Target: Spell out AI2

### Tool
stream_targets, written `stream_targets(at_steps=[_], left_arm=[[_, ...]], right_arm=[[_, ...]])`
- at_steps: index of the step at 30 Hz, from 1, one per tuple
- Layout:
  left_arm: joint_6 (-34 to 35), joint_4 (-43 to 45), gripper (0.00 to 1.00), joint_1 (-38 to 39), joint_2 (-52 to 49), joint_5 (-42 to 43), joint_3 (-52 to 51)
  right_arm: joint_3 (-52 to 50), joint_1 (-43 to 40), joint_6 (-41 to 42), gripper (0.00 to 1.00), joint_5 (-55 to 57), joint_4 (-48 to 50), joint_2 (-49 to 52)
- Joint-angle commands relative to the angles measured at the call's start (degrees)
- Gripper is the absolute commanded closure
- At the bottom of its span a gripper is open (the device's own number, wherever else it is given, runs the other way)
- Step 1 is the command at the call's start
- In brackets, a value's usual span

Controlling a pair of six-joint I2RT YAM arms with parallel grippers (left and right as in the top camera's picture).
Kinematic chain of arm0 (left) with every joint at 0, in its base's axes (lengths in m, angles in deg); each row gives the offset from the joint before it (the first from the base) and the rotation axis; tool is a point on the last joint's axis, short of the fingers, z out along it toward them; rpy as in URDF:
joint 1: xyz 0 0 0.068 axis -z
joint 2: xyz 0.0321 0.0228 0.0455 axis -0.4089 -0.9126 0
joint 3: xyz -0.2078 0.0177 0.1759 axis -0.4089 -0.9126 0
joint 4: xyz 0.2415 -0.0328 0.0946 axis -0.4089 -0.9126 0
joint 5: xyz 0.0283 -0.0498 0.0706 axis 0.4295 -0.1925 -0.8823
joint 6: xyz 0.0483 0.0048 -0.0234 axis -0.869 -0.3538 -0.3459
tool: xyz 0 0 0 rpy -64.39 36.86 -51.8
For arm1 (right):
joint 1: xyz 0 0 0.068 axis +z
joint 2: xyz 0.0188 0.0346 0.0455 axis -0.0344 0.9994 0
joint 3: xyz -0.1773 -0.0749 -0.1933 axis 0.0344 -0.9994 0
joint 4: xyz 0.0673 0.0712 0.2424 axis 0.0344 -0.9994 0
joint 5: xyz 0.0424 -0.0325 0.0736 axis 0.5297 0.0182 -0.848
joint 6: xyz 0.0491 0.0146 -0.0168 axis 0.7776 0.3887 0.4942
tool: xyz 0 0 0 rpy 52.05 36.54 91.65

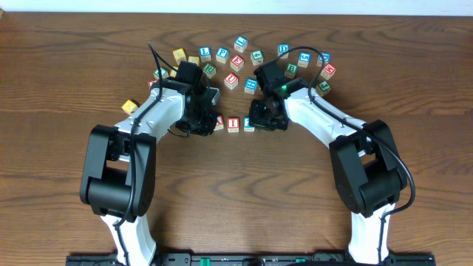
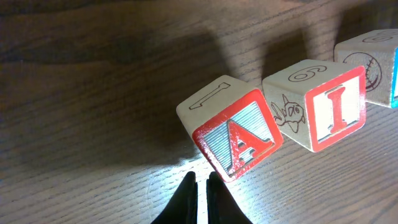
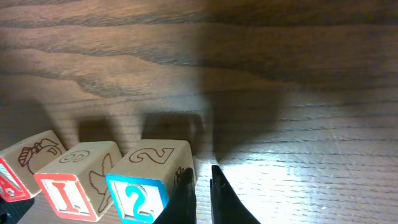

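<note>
Dark wood-grain table (image 1: 236, 199) fills every view, and near its middle three wooden blocks sit in a short row between the two arms. The A block (image 2: 236, 134) carries a red letter A on a striped panel with a red border. It is turned askew from the others, one corner toward the I block (image 2: 323, 109) (touching or just beside, the pictures do not settle which). The I block shows a red I in a red frame, a line drawing on its side, and an outlined digit on top that could be 6 or 9. The 2 block (image 3: 146, 180) ends the row with a blue 2 in a blue frame and an outlined 2 on top.

The left hand (image 2: 200, 196) hovers just left of the A block, fingers nearly together and holding nothing. The right hand (image 3: 200, 193) is equally narrow and empty, one finger at the 2 block's outer side.

Loose blocks (image 1: 240, 43) form an arc behind, their letters small.
</note>
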Motion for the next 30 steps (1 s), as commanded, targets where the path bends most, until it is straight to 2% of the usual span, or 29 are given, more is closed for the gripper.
stream_targets(at_steps=[1,19,30], left_arm=[[-0.94,0.04,0.93,-0.02,-0.52,0.85,-0.46],[-1.81,-0.37,0.92,0.35,-0.52,0.96,-0.46],[-7.63,-2.56,0.92,2.38,-0.52,0.85,-0.46]], right_arm=[[-0.33,0.57,1.44,0.95,-0.39,0.31,0.79],[-0.33,2.29,1.42,0.92,-0.37,2.56,0.79],[-0.33,2.34,1.42,0.92,-0.37,2.56,0.79]])
